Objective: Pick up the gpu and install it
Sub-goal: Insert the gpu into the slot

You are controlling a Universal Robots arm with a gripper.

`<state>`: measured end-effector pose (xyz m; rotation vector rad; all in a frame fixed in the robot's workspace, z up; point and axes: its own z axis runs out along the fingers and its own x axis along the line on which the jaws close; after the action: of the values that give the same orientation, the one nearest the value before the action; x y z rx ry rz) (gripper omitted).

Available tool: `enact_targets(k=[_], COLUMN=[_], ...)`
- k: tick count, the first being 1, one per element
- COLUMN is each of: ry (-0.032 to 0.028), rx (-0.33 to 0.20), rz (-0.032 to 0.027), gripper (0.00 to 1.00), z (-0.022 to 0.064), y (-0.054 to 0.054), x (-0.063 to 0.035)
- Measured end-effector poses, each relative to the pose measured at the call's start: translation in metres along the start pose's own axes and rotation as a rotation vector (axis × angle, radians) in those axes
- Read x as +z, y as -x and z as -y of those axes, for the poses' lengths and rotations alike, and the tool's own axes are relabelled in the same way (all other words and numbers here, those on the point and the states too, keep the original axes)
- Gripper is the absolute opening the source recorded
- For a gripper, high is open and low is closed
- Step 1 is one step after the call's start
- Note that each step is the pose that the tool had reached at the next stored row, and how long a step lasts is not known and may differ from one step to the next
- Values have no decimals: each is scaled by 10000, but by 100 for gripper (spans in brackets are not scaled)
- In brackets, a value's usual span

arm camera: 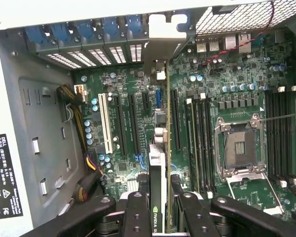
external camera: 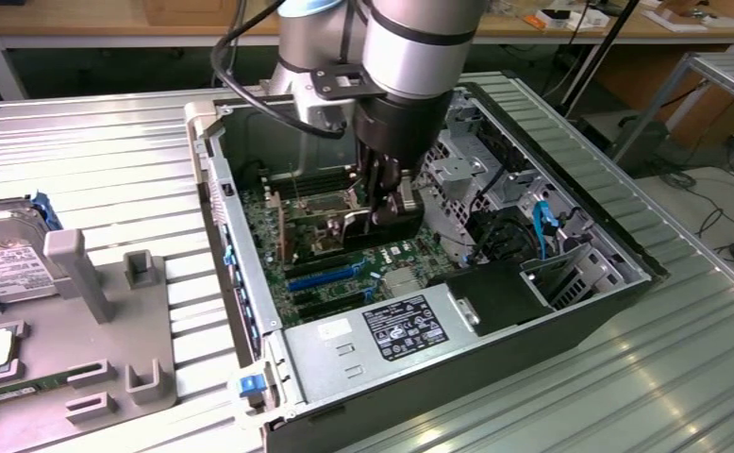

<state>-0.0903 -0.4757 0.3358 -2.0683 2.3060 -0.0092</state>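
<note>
The ribbed metal table (external camera: 91, 142) carries everything, and on it lies the open case (external camera: 593, 311), its inside facing up. My arm (external camera: 405, 47) reaches down into that case from above. On the exterior view's left, just beside the case, sits a grey tray (external camera: 115, 311) with a hard drive (external camera: 2, 264) at its far edge. Inside the case, the motherboard (arm camera: 237, 98) covers the floor, and the power supply (external camera: 392, 330) fills the near end (its label faces up). The gpu (arm camera: 158, 158) stands on edge over the motherboard, running in line with the long slots, between the white slot and the memory slots. My gripper (arm camera: 162, 197) is clamped on it, one finger (arm camera: 138, 212) pressing each flat side of the card. Its bracket (arm camera: 160, 34) is still short of the rear wall of the case and its slot openings. Whether the card's edge sits in a slot, I cannot tell. The CPU socket (arm camera: 239, 148) lies beside the memory slots.
</note>
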Motion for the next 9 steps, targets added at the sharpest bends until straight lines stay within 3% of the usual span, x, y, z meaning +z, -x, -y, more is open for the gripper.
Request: enact_targets(k=[1,3,7,9], ry=[53,83,278,308], rx=[10,10,14,16], rz=[-6,-10,-52,-57], gripper=[27,27,27,27], z=[14,20,48,50], y=[2,3,6,6], x=[1,1,2,1])
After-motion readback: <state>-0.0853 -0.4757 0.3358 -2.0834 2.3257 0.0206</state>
